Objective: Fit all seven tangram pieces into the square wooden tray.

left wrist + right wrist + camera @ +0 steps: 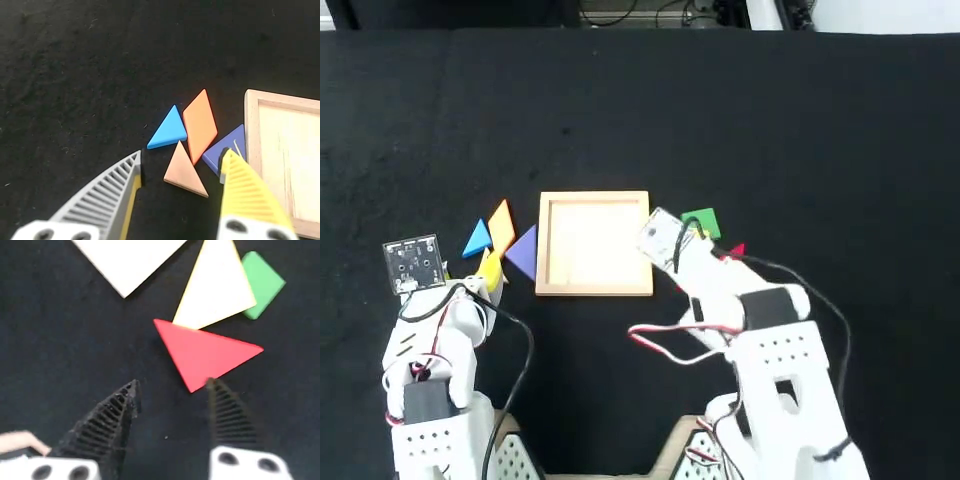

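The square wooden tray (595,288) lies empty at the table's middle. Left of it sit a light blue triangle (167,132), an orange parallelogram (200,125), an indigo triangle (226,146) against the tray's rim (251,130), and a peach triangle (184,170). My left gripper (182,156) hangs open above the peach triangle, its yellow finger (490,268) near the indigo one. Right of the tray lie a red triangle (205,352), a pale yellow triangle (217,287) and a green square (262,277). My right gripper (172,385) is open, one fingertip (215,390) at the red triangle's edge.
Black cloth covers the table, with wide free room behind the tray. A pale corner (127,260), apparently the tray's, lies close to the yellow triangle. Both arm bases stand at the near edge, with cables (670,345) looping between them.
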